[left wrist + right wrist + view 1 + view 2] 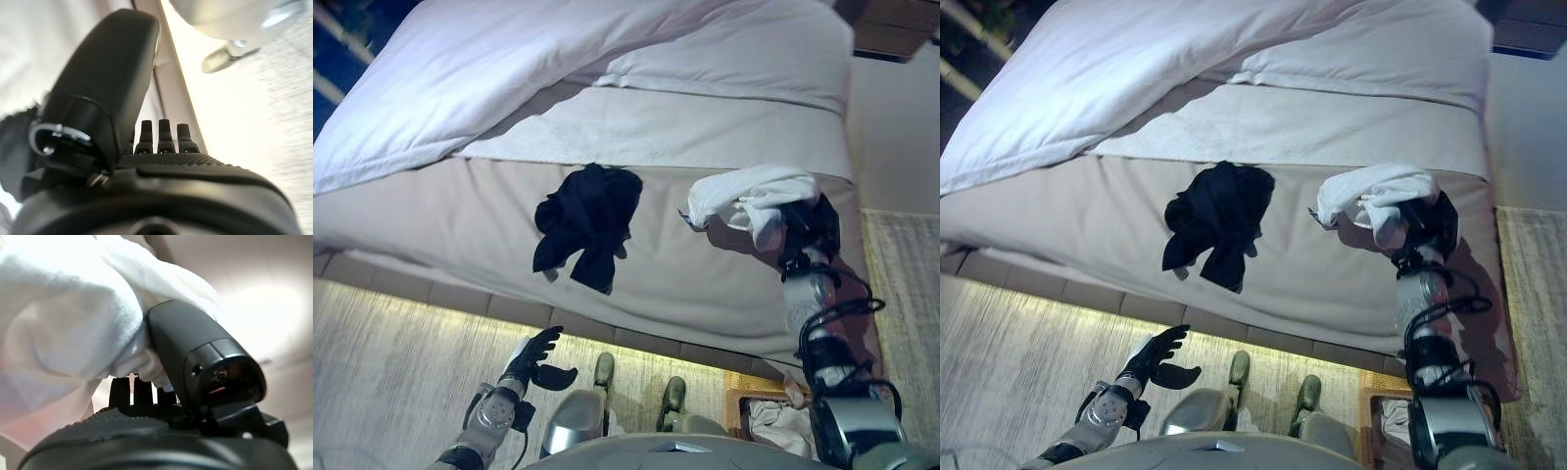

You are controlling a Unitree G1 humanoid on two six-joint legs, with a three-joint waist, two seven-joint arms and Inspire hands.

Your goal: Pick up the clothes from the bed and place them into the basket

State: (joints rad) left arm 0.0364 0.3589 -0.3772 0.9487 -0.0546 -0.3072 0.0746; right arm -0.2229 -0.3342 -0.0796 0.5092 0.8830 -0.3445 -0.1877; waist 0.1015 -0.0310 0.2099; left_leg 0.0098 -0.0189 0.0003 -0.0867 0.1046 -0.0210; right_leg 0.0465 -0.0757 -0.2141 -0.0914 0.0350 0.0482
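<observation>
**White garment in the right hand, basket still to reach**

You are looking down on a bed [636, 127] with a grey sheet and a white duvet [509, 59] folded back towards its far side, pale carpet [391, 372] below its near edge.

The white garment [749, 196] hangs bunched at the bed's right edge, and your right hand [803, 230] is under and behind it. In the right wrist view the thumb [195, 357] presses into the cloth and the fingers [142, 389] are curled against it, so the hand is clenched on the garment. From the shadow beneath, it looks lifted clear of the sheet, though you cannot be sure no fold is touching.

The step in hand, then, seems to be the carry: the pick is made and the drop is not. The basket [744, 406] sits on the floor by your right side, below the bed's edge, with pale cloth already in it. The next move calls for drawing the arm back and down over its rim without dragging the trailing cloth across the mattress corner, then letting go only once it is above the opening.

A black garment [587, 220] lies crumpled mid-bed, well apart from the white one, untouched.

Your left hand [533, 360] hangs low over the carpet, fingers relaxed and spread, holding nothing.
</observation>
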